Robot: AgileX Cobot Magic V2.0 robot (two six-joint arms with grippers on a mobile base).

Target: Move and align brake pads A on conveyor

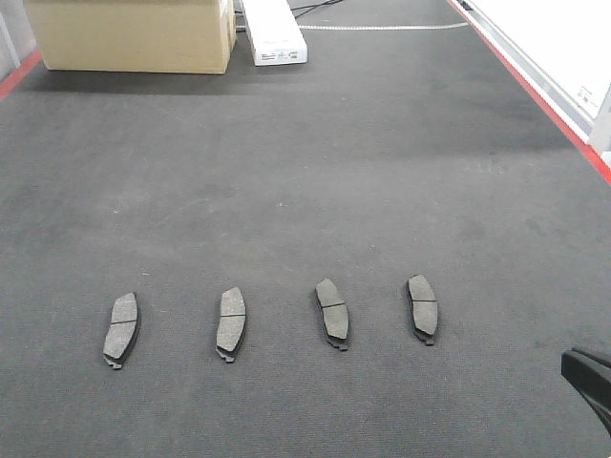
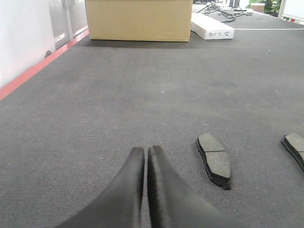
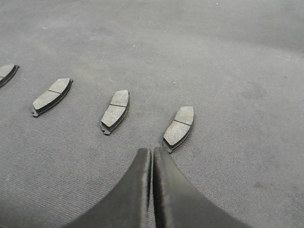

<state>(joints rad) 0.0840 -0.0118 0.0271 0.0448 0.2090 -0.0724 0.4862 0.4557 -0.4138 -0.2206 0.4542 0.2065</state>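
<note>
4 brake pads [image 1: 327,310] in rough row on conveyor [image 1: 305,172], tilts mismatched. Right end effector [image 3: 152,154] and left end effector [image 2: 146,154] both pinched together, empty. Risk: closed tips nudging 12 o'clock pad crooked.

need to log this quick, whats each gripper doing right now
left gripper: closed, holding nothing
right gripper: closed, holding nothing, well clear of the pads
</note>
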